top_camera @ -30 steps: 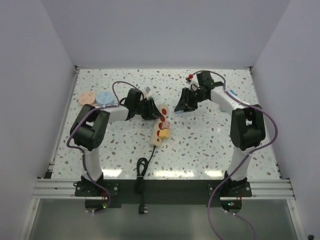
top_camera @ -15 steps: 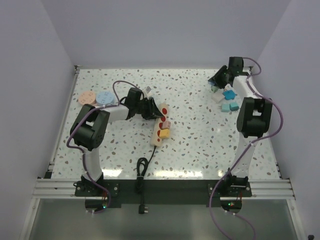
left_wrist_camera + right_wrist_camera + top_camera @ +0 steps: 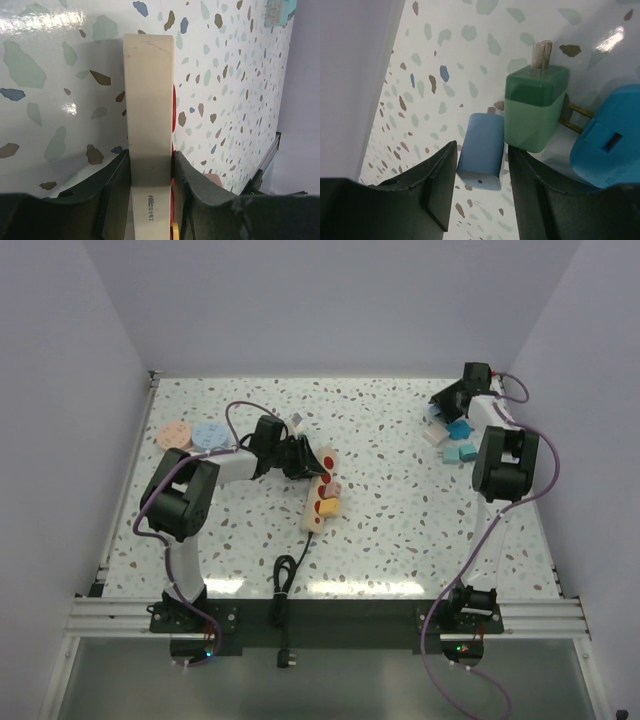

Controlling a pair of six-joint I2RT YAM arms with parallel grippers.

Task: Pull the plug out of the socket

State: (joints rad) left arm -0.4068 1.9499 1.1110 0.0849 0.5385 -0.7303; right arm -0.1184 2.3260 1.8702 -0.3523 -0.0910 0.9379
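- Currently the cream plastic power strip (image 3: 313, 520) is lying near the middle of the speckled table (image 3: 400, 530). It is slanting away from the arm bases, and its black cable (image 3: 284, 575) is trailing off the near end.
- One pink plug (image 3: 333, 489) is sitting on the strip about midway along. It appears to be still seated, though the overhead view is too small to confirm this.
- The left gripper (image 3: 150, 162) is clamping the strip's far end, with one finger pressing on each long side.
- The right gripper (image 3: 482, 152) is hovering at the far right of the table, well apart from the strip. Its jaws are standing apart and gripping nothing. A light-blue plug (image 3: 480, 135) is lying on the table between them, with a sliver of gap on either side.
- Progress, as judged: the loose plugs at the far right suggest that most of the pulling is done. The pink and yellow plugs are remaining as the ones left to draw while the strip is being held.
- Count: one strip, one cable and two seated plugs.
- Count, continued: three loose plugs are showing in the right wrist view, namely the light-blue one, a green plug (image 3: 535, 112) touching it and a blue plug (image 3: 607, 145).
- Two discs are lying at the far left, a peach disc (image 3: 175, 435) beside a pale-blue disc (image 3: 210, 433).
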